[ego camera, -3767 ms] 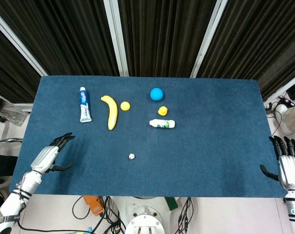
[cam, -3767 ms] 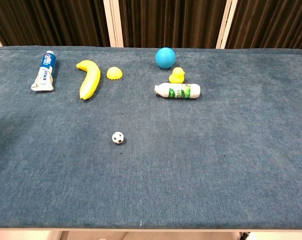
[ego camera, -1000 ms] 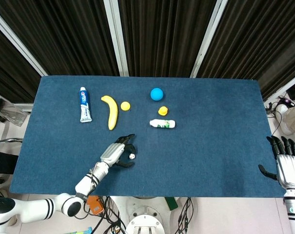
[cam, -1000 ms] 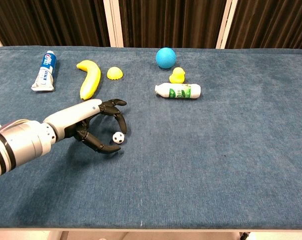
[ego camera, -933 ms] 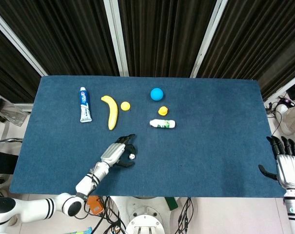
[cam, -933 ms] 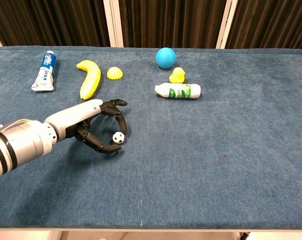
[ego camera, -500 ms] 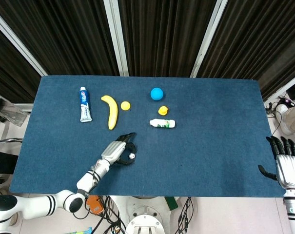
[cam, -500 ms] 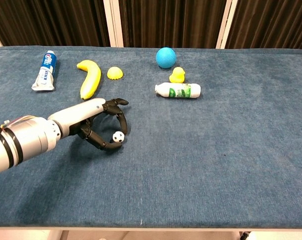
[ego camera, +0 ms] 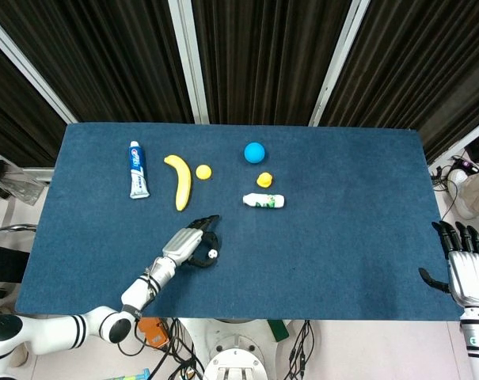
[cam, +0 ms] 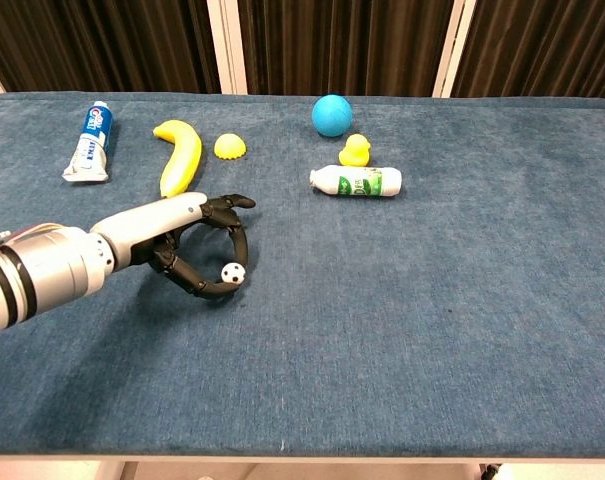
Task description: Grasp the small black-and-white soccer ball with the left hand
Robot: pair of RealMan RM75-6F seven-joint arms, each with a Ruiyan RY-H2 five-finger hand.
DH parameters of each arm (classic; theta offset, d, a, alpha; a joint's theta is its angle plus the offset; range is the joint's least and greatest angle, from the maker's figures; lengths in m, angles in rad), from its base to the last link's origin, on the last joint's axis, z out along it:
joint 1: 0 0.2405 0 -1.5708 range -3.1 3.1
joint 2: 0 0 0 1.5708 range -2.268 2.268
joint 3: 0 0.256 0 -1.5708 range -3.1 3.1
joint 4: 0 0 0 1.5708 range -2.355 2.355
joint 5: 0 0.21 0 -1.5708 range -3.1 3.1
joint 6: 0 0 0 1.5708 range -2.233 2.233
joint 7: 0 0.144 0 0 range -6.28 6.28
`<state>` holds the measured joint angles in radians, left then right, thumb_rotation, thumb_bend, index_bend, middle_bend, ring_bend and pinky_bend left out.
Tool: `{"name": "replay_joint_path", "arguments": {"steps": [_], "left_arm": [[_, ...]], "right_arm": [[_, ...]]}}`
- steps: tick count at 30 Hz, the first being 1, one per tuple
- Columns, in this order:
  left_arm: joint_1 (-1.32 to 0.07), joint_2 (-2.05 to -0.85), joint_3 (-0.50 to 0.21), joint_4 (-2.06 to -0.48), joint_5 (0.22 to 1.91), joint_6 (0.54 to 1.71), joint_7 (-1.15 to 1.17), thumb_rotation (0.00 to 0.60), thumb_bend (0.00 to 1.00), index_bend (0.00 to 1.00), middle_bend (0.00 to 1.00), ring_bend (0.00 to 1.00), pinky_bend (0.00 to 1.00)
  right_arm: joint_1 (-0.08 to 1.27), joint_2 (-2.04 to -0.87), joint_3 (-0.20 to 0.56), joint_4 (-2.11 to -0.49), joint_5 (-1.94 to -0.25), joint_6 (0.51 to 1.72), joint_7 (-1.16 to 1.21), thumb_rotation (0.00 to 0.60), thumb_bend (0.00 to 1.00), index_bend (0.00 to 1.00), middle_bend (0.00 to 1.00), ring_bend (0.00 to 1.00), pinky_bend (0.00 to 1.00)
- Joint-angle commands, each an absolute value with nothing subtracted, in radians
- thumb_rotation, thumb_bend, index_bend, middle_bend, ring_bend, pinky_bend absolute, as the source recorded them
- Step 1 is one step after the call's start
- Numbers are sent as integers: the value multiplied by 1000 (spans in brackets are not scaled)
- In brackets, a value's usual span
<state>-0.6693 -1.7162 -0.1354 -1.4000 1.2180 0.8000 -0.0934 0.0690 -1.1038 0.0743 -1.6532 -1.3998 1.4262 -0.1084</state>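
The small black-and-white soccer ball [cam: 229,269] [ego camera: 212,254] is at the front-left middle of the blue table. My left hand [cam: 197,245] [ego camera: 193,244] curls around it from the left. The ball sits pinched between the thumb below and the fingertips above. My right hand [ego camera: 465,265] shows only in the head view, off the table's right edge, with fingers straight and apart and nothing in it.
At the back of the table lie a toothpaste tube [cam: 90,140], a banana [cam: 179,157], a yellow half-dome [cam: 230,146], a blue ball [cam: 331,114], a yellow duck [cam: 355,150] and a white-green bottle [cam: 355,181] on its side.
The left hand came in from the table's left edge to the ball. Its fingers closed on the ball, which is still at about the same spot on the table. The right hand has stayed put.
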Motion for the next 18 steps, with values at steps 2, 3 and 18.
{"name": "replay_joint_path", "arguments": {"steps": [2, 3, 18], "left_arm": [[-685, -1640, -143, -1506, 1232, 804, -47, 600, 324, 565, 10, 0, 67], [-694, -1602, -147, -1552, 1222, 789, -27, 600, 325, 565, 10, 0, 67], [-834, -1263, -230, -1946, 963, 756, 225, 600, 329, 565, 10, 0, 67]], "right_arm": [[69, -1103, 74, -1654, -1400, 1425, -106, 600, 349, 167, 157, 71, 0], [69, -1102, 74, -1654, -1401, 1426, -106, 600, 349, 167, 157, 71, 0], [68, -1098, 70, -1658, -1406, 1425, -94, 600, 350, 166, 156, 71, 0]]}}
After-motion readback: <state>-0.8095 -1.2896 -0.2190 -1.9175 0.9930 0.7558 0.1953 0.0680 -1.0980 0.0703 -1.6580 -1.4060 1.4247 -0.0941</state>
